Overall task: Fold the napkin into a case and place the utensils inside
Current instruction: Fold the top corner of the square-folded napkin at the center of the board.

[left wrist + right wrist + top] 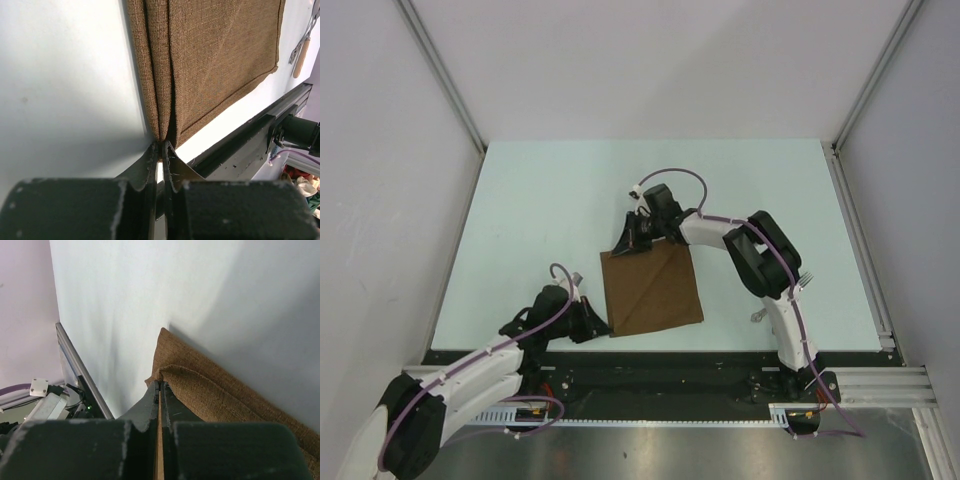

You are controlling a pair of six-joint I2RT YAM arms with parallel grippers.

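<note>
At two napkin [655,290] corners, left gripper [161,146] and right gripper [160,384] pinch it; utensils [301,57] lie mostly hidden.

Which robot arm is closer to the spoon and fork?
Right. The right arm's lower part stands beside the utensils, while the right gripper pinches the napkin at its far corner. The left gripper pinches the near-left corner, across the cloth.

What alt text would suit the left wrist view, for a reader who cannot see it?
The left end effector is shut on a folded corner of the brown napkin, which spreads away over the pale table. Utensils, one with a tan handle, lie apart from the napkin at the top right.
</note>
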